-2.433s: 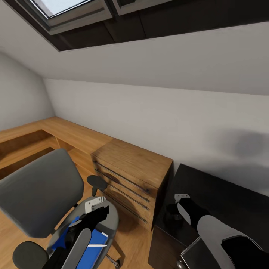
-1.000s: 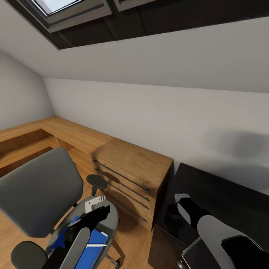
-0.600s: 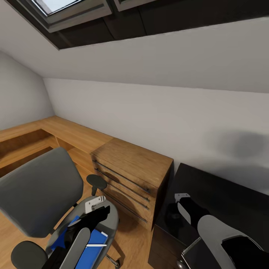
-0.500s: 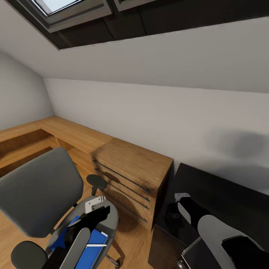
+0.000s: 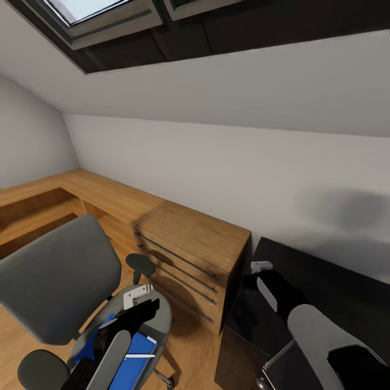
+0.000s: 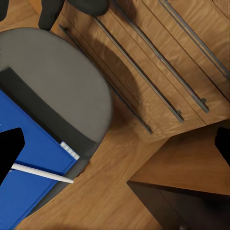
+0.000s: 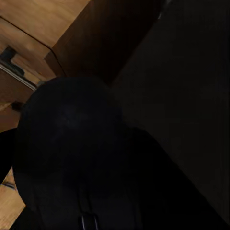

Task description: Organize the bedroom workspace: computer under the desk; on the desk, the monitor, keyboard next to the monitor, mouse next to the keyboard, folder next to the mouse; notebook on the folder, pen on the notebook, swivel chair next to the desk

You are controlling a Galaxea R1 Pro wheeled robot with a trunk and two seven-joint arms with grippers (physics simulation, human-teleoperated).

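The grey swivel chair (image 5: 57,279) stands at the lower left with the blue folder (image 5: 135,355) on its seat (image 6: 57,81). The thin white pen (image 6: 40,172) lies on the folder (image 6: 33,158). My left gripper (image 5: 150,307) hangs open just above the seat's front, its black fingertips (image 6: 9,148) wide apart. Over the near left corner of the glossy black desk (image 5: 336,292) is my right gripper (image 5: 245,290). It is shut on the black mouse (image 7: 72,158), whose rounded back looms close in the right wrist view.
A light wooden chest of drawers (image 5: 189,254) stands between the chair and the desk, close to the chair seat. A low wooden shelf (image 5: 49,200) runs along the left wall under a sloping ceiling. A spiral-bound edge (image 5: 277,358) lies on the desk by my right forearm.
My right arm has lifted and shifted slightly away over the desk corner with the mouse. The left arm, chair, folder and pen have stayed put.
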